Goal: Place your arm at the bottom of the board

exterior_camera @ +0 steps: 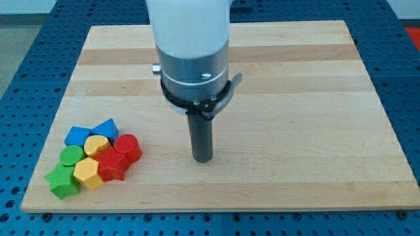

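Note:
My tip (203,159) is the lower end of a dark rod under a white and grey arm housing (191,52). It rests on the wooden board (308,98) a little below the board's middle. A tight cluster of blocks lies at the lower left, well to the left of my tip: two blue blocks (77,136) (105,129), a yellow block (97,145), a red cylinder (129,148), a red star-like block (112,164), a green cylinder (71,156), a yellow hexagon (87,173) and a green star-like block (62,181). My tip touches none of them.
The board lies on a blue perforated table (26,46). The board's bottom edge (216,208) runs a short way below my tip.

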`<state>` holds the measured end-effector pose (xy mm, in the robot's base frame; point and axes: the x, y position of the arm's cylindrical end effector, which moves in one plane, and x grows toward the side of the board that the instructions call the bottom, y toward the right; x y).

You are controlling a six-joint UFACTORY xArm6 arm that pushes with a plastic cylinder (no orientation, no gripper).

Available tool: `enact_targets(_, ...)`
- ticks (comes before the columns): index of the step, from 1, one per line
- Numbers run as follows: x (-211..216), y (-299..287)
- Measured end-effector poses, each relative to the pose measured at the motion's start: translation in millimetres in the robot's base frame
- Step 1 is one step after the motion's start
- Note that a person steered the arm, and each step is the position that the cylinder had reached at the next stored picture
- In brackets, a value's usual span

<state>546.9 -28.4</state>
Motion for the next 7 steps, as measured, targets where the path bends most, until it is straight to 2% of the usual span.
enact_targets(1,0.9,0.0)
enact_targets(2,52.7,-45.0)
enact_targets(5,70.8,-70.5)
enact_targets(6,71.9,-109.4)
enact_targets(7,71.8,-120.8)
